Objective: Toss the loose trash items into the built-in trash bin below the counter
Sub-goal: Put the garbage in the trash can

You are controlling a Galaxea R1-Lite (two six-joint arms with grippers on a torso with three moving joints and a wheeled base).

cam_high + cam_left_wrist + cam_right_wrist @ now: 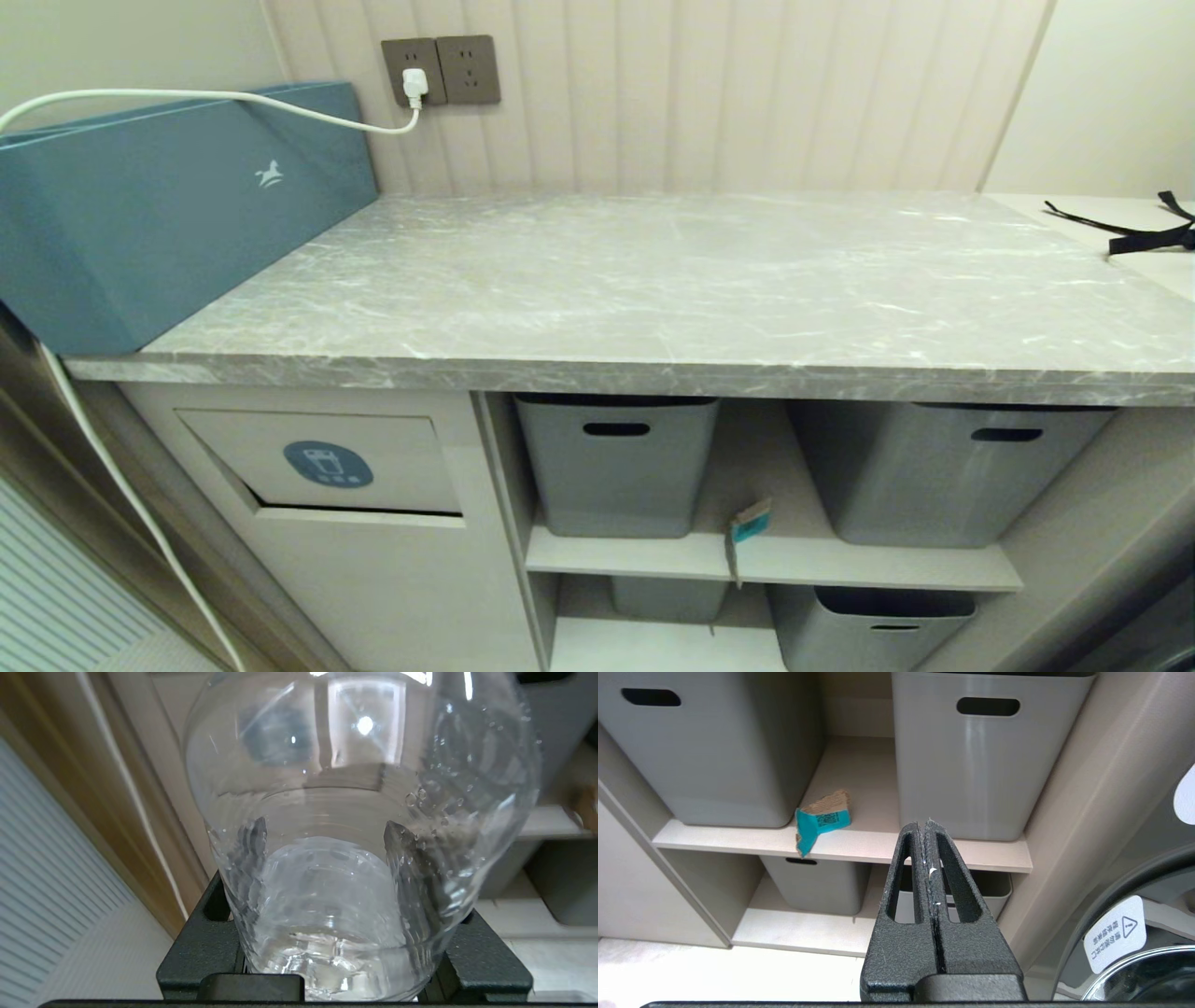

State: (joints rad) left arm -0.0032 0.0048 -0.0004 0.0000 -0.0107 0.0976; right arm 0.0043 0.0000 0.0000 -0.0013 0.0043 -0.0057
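Counter point(653, 280) clear of trash; left gripper point(327, 868) clamps the bottle point(359, 812), right gripper point(928, 833) pinched empty, next push it through the bin flap point(322, 462).

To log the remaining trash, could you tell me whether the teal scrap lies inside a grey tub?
No, the teal scrap lies on the open shelf between two tubs.

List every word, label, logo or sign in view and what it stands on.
No words can be read.
Teal box: white horse logo, no text.
Bin flap: round blue sticker with white bin icon; caption too small.
Teal paper scrap: printed code, too blurred.
White warning label: triangle sign; characters too small.
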